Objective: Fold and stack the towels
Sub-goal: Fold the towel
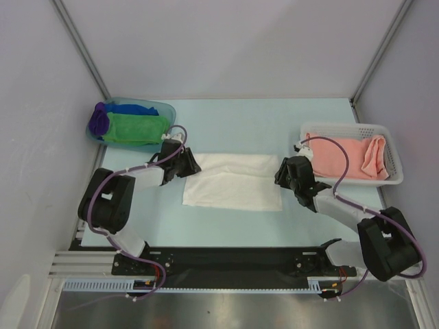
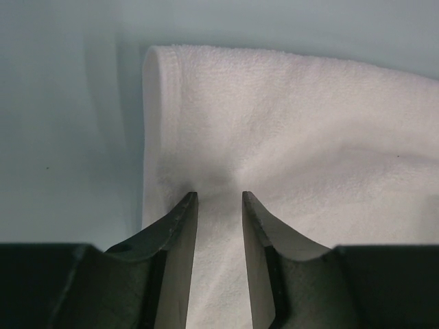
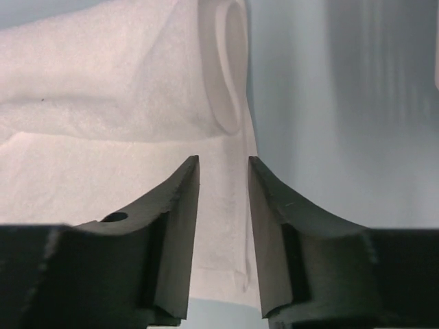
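Well, from the top view, the white towel (image 1: pixel 233 181) lies folded into a flat rectangle at the middle of the pale blue table (image 1: pixel 233 120), with my left gripper (image 1: pixel 188 163) at its upper left corner and my right gripper (image 1: pixel 283 173) at its right edge. At upper left of the frame the blue tub (image 1: pixel 167 107) holds a green towel (image 1: pixel 134 127), a purple towel (image 1: pixel 100 120) and a blue towel (image 1: pixel 134 108); at right the white basket (image 1: pixel 392 149) holds a salmon pink towel (image 1: pixel 339 157). In my left wrist view, my left gripper (image 2: pixel 219 195) stands partly open, its tips low over the white towel (image 2: pixel 295 123) near the folded left edge, the cloth puckered just ahead of them and nothing pinched between the fingers (image 2: pixel 180 233). In my right wrist view, my right gripper (image 3: pixel 223 161) is likewise partly open and grips nothing, with the white towel (image 3: pixel 103 82) beneath it and the rolled fold edge just beyond the tips.
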